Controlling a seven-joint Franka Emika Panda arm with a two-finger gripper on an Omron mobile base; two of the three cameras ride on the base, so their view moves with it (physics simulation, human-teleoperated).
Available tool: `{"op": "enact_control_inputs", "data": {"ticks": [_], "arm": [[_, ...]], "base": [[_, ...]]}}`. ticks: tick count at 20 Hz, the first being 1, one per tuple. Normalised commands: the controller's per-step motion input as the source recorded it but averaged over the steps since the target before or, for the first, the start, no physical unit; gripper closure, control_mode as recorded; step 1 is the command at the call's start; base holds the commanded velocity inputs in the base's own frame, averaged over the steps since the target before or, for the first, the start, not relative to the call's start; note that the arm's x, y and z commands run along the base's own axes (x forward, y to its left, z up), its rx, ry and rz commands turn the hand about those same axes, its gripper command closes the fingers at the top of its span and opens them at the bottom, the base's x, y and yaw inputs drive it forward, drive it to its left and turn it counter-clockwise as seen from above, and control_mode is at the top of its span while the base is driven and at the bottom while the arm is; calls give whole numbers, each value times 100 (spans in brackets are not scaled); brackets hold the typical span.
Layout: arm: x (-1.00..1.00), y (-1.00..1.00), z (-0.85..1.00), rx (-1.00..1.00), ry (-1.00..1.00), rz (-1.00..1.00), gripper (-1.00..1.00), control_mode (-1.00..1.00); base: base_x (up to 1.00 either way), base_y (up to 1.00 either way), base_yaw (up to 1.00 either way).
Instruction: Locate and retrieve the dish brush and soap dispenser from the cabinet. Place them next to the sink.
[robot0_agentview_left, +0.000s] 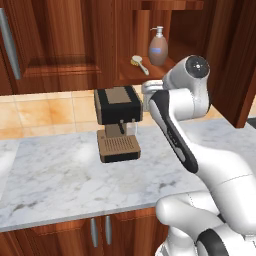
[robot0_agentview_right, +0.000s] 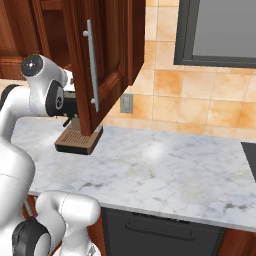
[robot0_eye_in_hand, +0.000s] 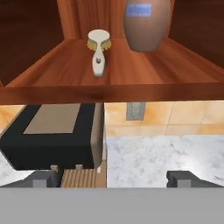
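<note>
The cabinet (robot0_agentview_left: 131, 75) stands open, and both things rest on its wooden shelf board (robot0_eye_in_hand: 131, 76). On the left lies the dish brush (robot0_agentview_left: 139, 63) (robot0_eye_in_hand: 99, 50), its whitish handle pointing out toward me. Right of it stands the soap dispenser (robot0_agentview_left: 158, 48) (robot0_eye_in_hand: 146, 22), a brownish bottle with a blue label. My gripper (robot0_eye_in_hand: 113, 178) is open and holds nothing. It hovers below and in front of the shelf's front edge, level with the top of the coffee machine. A pale curved shape at the counter's far left (robot0_agentview_left: 4, 165) may be the sink's rim.
A black and tan coffee machine (robot0_agentview_left: 118, 122) (robot0_eye_in_hand: 52, 135) stands on the marble counter (robot0_agentview_left: 60, 180) right under the shelf. The cabinet's open door (robot0_agentview_right: 100, 65) with a bar handle hangs beside the arm. A wall outlet (robot0_eye_in_hand: 135, 110) sits on the tiled backsplash.
</note>
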Motion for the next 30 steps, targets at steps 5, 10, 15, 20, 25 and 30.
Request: {"op": "enact_control_inputs", "data": {"ticks": [5,10,15,20,25,30], "arm": [[26,8,37,-1,-4,0,-100,-100],[20,0,38,-1,-4,0,-100,-100],[38,0,26,0,-2,0,-100,-100],[49,0,8,0,-2,0,-100,-100],[58,7,-1,0,0,5,-100,-100],[47,6,-7,0,0,6,-100,-100]], "base": [[0,0,0],[0,0,0],[0,0,0],[0,0,0],[0,0,0],[0,0,0]]}}
